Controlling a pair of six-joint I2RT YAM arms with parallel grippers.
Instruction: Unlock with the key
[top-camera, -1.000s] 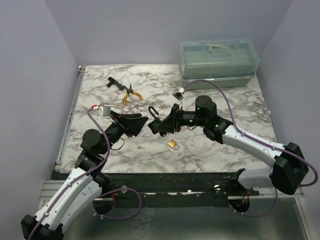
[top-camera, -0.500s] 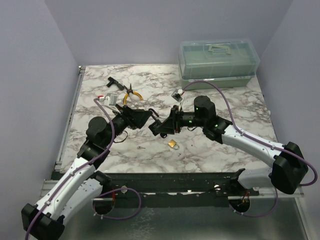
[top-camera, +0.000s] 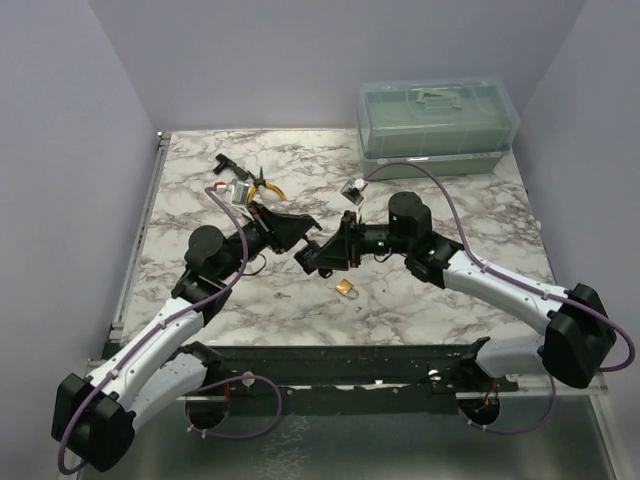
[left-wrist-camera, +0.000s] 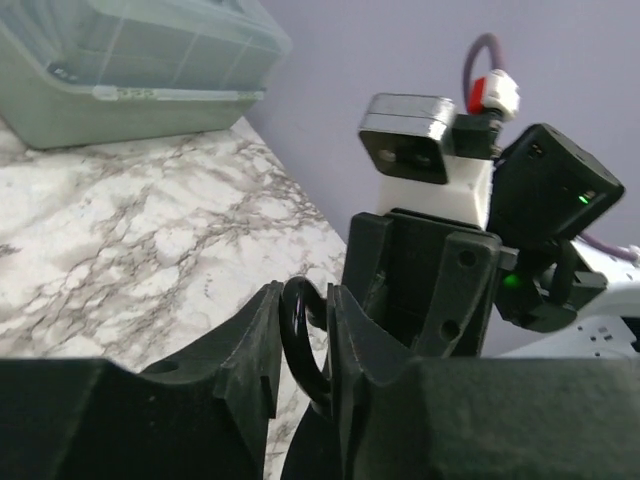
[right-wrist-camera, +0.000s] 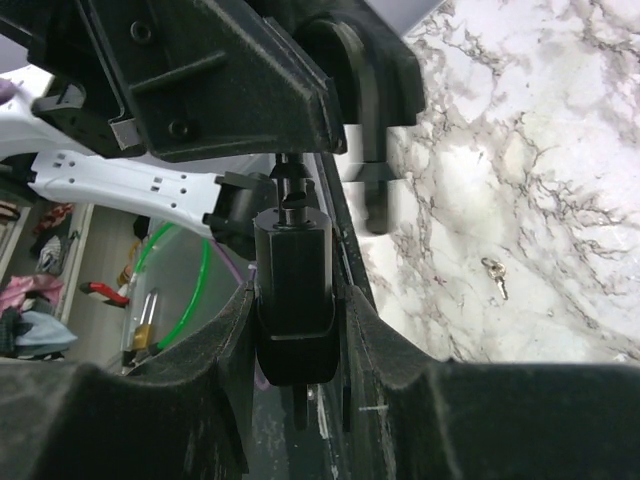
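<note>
Left arm is reaching from the near-left corner diagonally toward the table centre, forearm low. Left claw (top-camera: 312, 226) is clamping a black loop (left-wrist-camera: 300, 335) between both fingers. Right arm is stretching from the near-right corner leftward, wrist nearly level. Right claw (top-camera: 303, 257) is gripping a black block (right-wrist-camera: 292, 270), jaws tight. Claws are sitting tip to tip, nearly touching.

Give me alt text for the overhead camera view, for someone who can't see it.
Two robot arms meet mid-table, the left gripper up against a black object held by the right gripper. A small brass padlock and a tiny key lie loose on the marble tabletop on the near side; yellow-handled pliers and a clear toolbox sit farther back.
</note>
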